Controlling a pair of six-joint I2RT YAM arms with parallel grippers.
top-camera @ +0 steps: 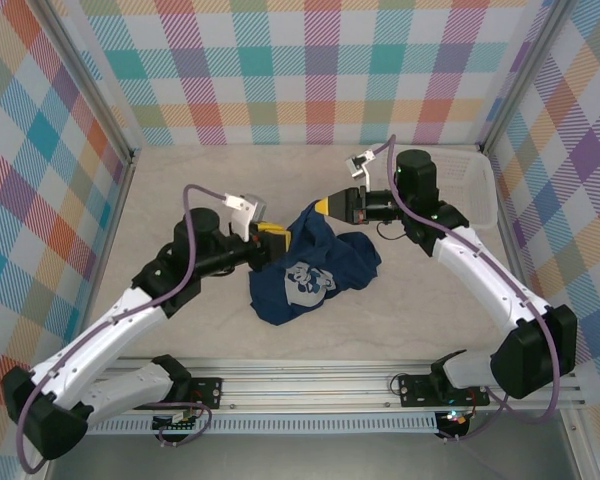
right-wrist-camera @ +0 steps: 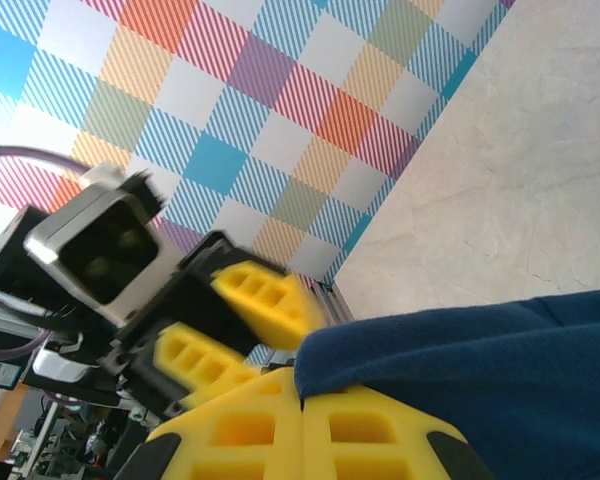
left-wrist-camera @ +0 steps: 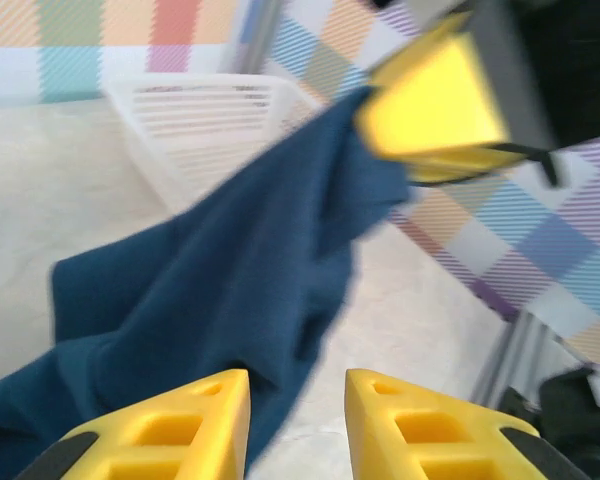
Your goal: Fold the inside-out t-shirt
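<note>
Soft navy t-shirt (top-camera: 325, 262) lies crumpled, white round print (top-camera: 302, 281) up; right gripper (right-wrist-camera: 302, 400) clamped on a raised cloth edge; left gripper (left-wrist-camera: 295, 395) jaws parted beside the fabric.

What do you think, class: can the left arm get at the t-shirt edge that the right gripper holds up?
Probably yes. The left gripper has its jaws apart, right at the t-shirt, whose cloth runs straight ahead up to the right gripper, shut on its edge. Nothing else lies between them.
</note>
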